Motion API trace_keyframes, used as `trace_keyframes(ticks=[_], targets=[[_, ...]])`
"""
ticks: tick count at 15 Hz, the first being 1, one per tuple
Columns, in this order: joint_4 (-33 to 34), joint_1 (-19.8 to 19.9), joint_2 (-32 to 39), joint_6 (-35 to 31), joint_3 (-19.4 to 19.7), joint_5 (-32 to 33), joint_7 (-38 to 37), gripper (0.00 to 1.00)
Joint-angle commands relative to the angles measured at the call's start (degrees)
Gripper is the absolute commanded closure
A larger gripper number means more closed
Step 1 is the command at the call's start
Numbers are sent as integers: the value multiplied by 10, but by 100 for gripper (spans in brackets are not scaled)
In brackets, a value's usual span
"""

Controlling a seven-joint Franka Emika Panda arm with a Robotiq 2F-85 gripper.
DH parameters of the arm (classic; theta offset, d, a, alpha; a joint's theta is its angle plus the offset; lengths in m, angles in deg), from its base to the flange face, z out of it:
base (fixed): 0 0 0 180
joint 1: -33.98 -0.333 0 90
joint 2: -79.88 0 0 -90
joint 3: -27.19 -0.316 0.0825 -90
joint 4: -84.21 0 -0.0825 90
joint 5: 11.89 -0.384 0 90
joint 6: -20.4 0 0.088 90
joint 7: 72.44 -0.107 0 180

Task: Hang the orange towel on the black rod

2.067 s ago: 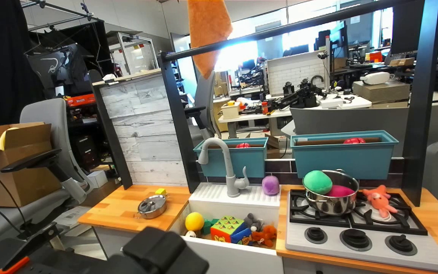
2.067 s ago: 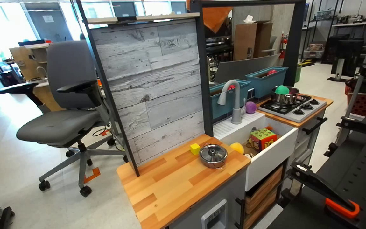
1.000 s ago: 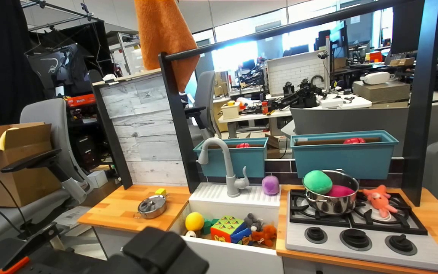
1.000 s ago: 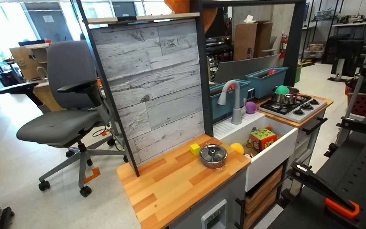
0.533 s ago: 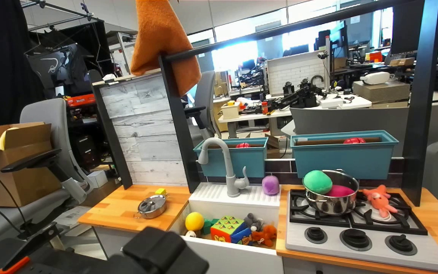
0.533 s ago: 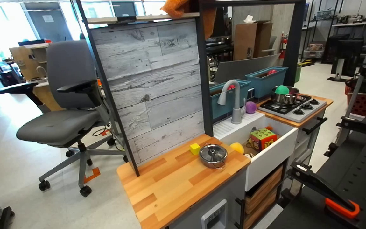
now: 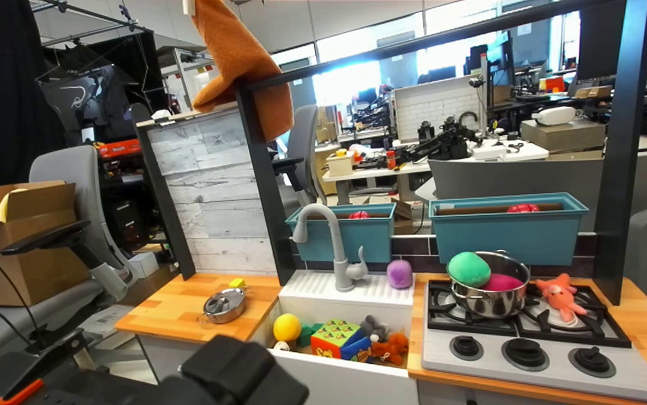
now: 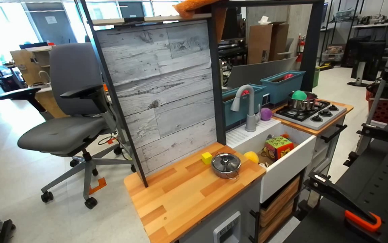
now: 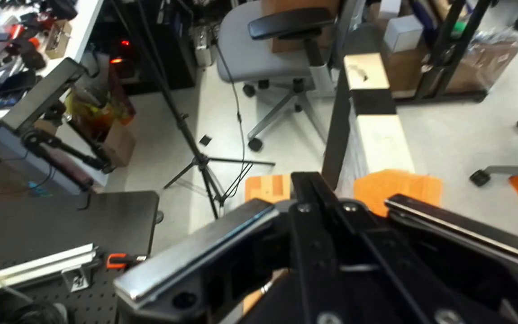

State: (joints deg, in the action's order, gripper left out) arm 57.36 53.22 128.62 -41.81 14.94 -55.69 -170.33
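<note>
The orange towel [image 7: 239, 50] rises out of the top of an exterior view, leaning left, at the left end of the black rod [image 7: 380, 53]. The rod end and its post show in front of it. One lower corner hangs right of the post; another bends left by the shelf top. The towel also shows in an exterior view [image 8: 194, 7] and the wrist view [image 9: 398, 188]. My gripper [image 9: 311, 180] is shut in the wrist view, fingertips together; the towel's held upper end is hidden there. The gripper is out of both exterior views.
A dark post [image 7: 261, 185] and a grey wood panel [image 7: 216, 185] with a pale shelf top [image 8: 173, 18] stand beside the towel. Below are a grey faucet [image 7: 332, 242], teal planters [image 7: 509, 236] and a steel pot [image 7: 489, 301].
The towel has moved left along the rod to its left end. Its lower left corner has bent outward by the shelf, and its upper part now leans further left.
</note>
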Motion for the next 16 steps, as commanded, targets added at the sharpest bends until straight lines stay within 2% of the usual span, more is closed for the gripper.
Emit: trace_keyframes(ticks=[1,9,14,15,16], targets=[[12,-38,21,41,45,63,-10,99],[17,-57,79,62,73,164,-93,99],[28,-53,107,64,73,182,-125,99],[29,-51,110,63,70,180,-128,72],[32,-51,112,62,69,180,-126,71]])
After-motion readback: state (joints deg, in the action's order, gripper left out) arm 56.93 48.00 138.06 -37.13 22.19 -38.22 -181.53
